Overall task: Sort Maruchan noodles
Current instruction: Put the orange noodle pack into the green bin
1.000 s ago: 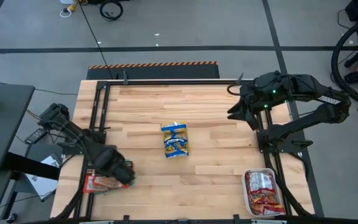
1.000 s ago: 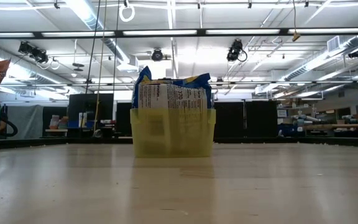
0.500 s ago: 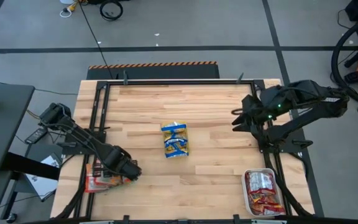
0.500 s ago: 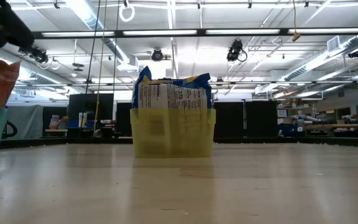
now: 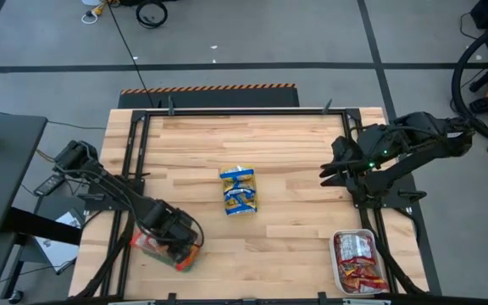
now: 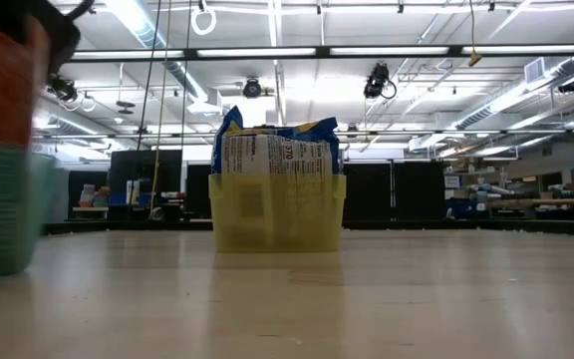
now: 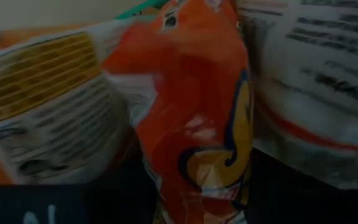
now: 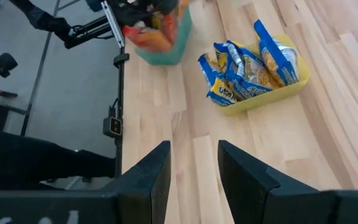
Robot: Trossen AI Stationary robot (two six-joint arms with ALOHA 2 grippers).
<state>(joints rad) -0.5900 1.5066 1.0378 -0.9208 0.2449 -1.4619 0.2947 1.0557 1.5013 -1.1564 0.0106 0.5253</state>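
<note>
Wooden table (image 5: pixel 295 152): blue packets (image 5: pixel 239 190) in yellow tray (image 6: pixel 277 214); right end effector (image 8: pixel 193 163) parted, empty; left unclear.

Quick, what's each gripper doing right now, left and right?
Left gripper: moving the green tray of orange packets; grip cannot be told.
Right gripper: open, empty, at the table's right edge.

No word or number could be read for certain. In the low view, the white packet (image 6: pixel 275 160) in the yellow tray (image 6: pixel 277 214) bore a panel of fine dark print, too small to make out. In the left wrist view, the orange packet (image 7: pixel 197 124) showed part of a large yellow-and-blue logo, and the pale packets (image 7: pixel 48 130) beside it had blurred lines of print. The blue packets (image 8: pixel 241 78) carried a small white logo, illegible
</note>
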